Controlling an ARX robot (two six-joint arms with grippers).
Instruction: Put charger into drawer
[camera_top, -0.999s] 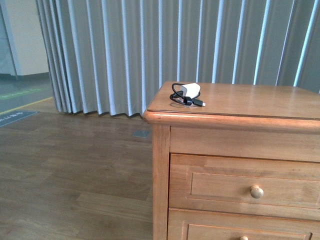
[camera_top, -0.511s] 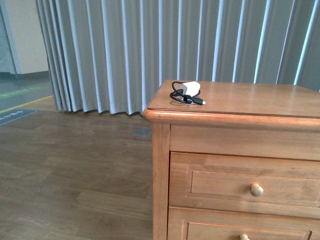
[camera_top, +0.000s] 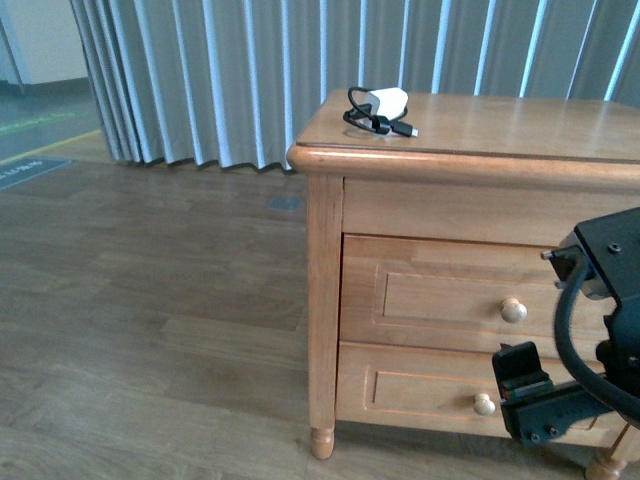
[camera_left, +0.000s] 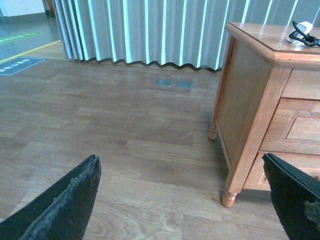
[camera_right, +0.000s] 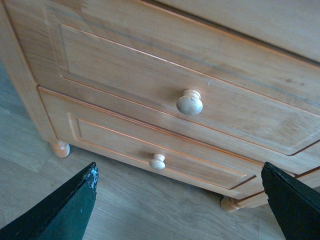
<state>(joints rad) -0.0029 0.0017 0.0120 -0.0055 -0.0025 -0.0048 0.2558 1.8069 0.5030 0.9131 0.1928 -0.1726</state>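
Observation:
The charger (camera_top: 380, 108), a white block wrapped in black cable, lies on the top of the wooden dresser near its left front corner; the left wrist view catches it too, as the charger (camera_left: 302, 34). The drawer (camera_top: 440, 300) is the upper one, shut, with a round pale knob (camera_top: 513, 310). My right gripper (camera_top: 522, 368) hangs open low in front of the dresser, below that knob. In the right wrist view the right gripper (camera_right: 179, 170) faces the drawer (camera_right: 125, 60) with nothing between its fingers. My left gripper (camera_left: 180, 159) is open over the floor, left of the dresser.
A second, similar drawer (camera_top: 420, 390) with its own knob (camera_top: 484, 404) sits beneath. The dresser stands on turned feet (camera_top: 321, 442) on a wooden floor (camera_top: 150, 300). Grey pleated curtains (camera_top: 230, 70) hang behind.
The front view has dropped and now takes in both drawers and the dresser's foot. My right arm has come into view at the lower right. The charger lies where it was.

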